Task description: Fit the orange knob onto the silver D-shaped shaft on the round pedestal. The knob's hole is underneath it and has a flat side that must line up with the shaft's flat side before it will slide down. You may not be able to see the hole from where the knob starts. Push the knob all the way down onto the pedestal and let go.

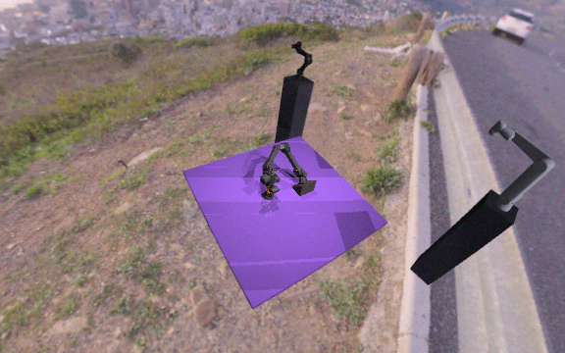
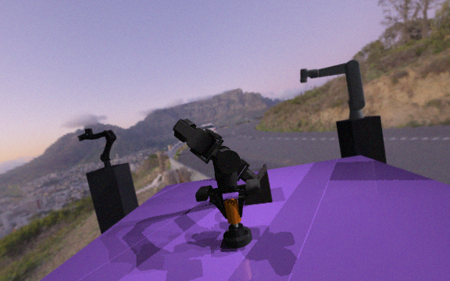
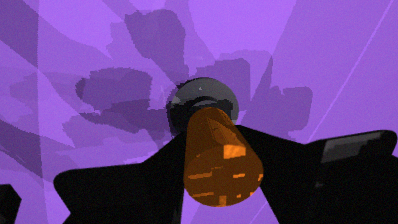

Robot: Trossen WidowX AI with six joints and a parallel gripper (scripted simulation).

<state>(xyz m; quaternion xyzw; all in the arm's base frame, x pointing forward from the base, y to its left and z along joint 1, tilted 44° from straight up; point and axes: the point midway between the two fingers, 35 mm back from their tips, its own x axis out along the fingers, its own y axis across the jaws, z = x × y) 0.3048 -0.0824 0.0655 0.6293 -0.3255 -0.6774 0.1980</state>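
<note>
The orange knob (image 1: 269, 190) (image 2: 233, 209) (image 3: 222, 167) is held between the two fingers of my gripper (image 2: 233, 215) (image 3: 210, 133), which is shut on it. The black round pedestal (image 1: 267, 196) (image 2: 237, 237) (image 3: 200, 90) stands on the table directly below the knob. In the exterior view a short bit of the silver shaft (image 2: 235, 225) shows between the knob's lower end and the pedestal, so the knob is not down against the pedestal. The knob's hole and both flat sides are hidden. Whether the shaft's tip is inside the hole cannot be told.
The purple table (image 1: 282, 240) (image 2: 366, 234) carries my arm and its dark base plate (image 1: 305, 187) (image 2: 265, 189). Shadows of the arm fall around the pedestal. Two other arms stand on black pillars (image 1: 294, 108) (image 1: 469, 235) beyond the table edges.
</note>
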